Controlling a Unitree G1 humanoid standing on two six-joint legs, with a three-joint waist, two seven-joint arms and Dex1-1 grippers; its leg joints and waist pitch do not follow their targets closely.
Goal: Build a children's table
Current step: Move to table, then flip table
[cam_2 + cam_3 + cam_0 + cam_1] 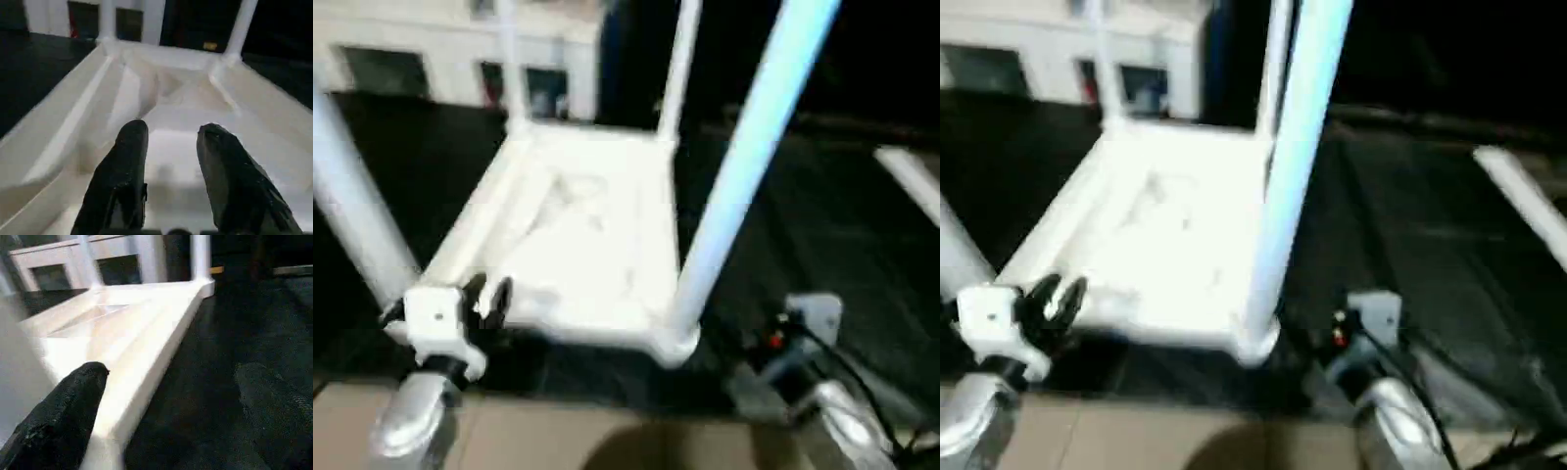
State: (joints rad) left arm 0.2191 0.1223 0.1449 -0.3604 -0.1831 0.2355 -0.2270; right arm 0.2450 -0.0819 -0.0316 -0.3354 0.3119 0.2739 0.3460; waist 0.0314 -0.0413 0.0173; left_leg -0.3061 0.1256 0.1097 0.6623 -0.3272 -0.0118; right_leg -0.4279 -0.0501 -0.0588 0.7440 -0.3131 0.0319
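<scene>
Four long white tapered plastic legs (749, 166) stand up from the corner sockets of our white ribbed rectangular plastic tabletop (578, 245), lying upside down on the dark floor (803, 225); assembly looks done, turning it upright probably remains. Our left hand (487, 299) hovers half-spread at the near rim, grasping nothing. Our right hand (161, 396) hangs released beside the near-right corner.
</scene>
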